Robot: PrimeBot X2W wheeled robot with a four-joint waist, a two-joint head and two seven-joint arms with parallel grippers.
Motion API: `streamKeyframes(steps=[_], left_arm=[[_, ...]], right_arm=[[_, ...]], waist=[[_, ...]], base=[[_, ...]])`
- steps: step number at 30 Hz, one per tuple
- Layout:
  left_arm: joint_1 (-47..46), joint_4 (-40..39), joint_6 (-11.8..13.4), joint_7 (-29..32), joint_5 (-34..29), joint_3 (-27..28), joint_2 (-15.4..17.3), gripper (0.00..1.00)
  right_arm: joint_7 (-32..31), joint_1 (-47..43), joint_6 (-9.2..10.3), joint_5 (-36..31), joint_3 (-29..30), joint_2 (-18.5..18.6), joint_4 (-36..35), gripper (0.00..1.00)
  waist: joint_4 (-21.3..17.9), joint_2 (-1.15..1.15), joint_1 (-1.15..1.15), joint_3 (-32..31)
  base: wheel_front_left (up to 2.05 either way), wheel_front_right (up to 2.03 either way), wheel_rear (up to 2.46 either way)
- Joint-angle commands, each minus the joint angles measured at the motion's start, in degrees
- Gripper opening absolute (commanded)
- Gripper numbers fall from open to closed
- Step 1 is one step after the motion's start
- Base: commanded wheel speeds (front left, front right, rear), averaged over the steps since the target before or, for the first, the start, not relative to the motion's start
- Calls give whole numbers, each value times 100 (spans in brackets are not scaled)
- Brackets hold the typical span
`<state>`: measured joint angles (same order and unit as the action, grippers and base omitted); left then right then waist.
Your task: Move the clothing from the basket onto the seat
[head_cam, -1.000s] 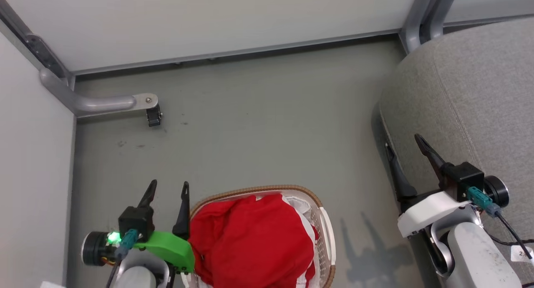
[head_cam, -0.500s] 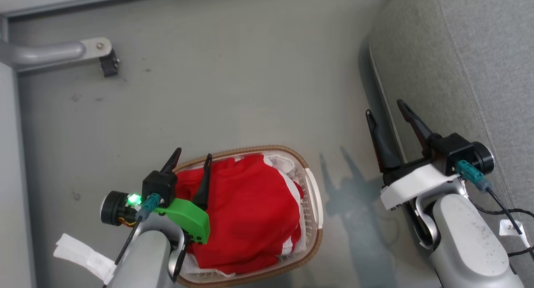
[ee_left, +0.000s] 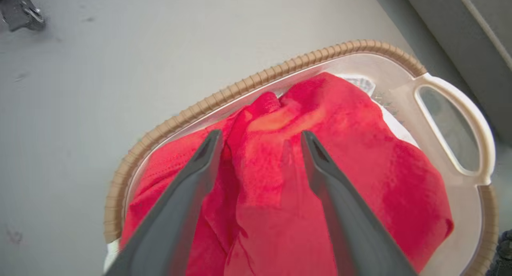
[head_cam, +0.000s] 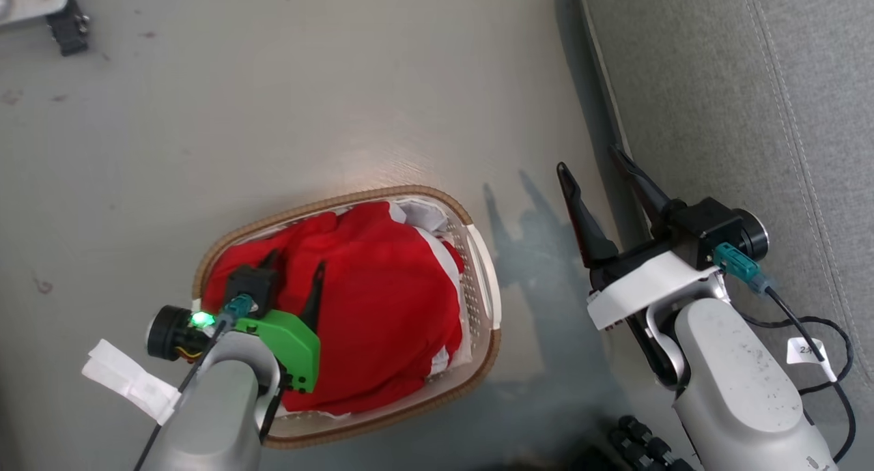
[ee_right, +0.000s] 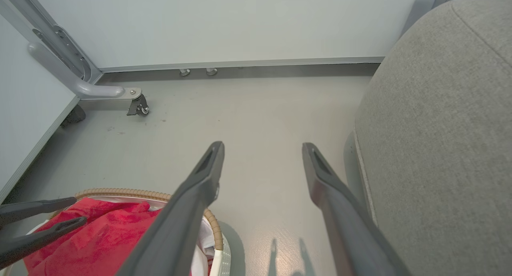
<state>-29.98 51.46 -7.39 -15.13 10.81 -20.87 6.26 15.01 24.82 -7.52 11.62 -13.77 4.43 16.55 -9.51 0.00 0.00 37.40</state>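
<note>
Head view: left gripper (head_cam: 296, 261) hangs spread wide over the clothing (head_cam: 382, 287) in the basket (head_cam: 491, 348), likely to grab it; right gripper (head_cam: 589, 159), spread too, waits by the seat (head_cam: 717, 82) at three o'clock.

The left gripper (head_cam: 296, 261) sits at the lower left on a pale forearm (head_cam: 205, 416) with a green wrist plate (head_cam: 290, 348). Its two dark fingers (head_cam: 314, 297) are spread apart and empty. The right gripper (head_cam: 588, 160), at the right, angles up-left, its fingers also wide apart and holding nothing.
</note>
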Motion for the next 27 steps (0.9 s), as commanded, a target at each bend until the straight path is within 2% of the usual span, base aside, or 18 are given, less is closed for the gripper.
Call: streamKeyframes(steps=[1,11,27], left_arm=[[-182,149,-15,-4,103,-72,97,100],[-735,1347,-15,27,638,-722,199,100],[-1054,1260,-15,16,1578,-2596,273,100]], right_arm=[[25,84,6,42,-30,-15,11,100],[25,147,6,87,-157,-84,53,100],[25,223,6,169,-281,-136,42,100]], waist=[[-264,0,0,343],[-451,0,0,652],[-597,0,0,890]], base=[[0,0,0],[0,0,0],[0,0,0]])
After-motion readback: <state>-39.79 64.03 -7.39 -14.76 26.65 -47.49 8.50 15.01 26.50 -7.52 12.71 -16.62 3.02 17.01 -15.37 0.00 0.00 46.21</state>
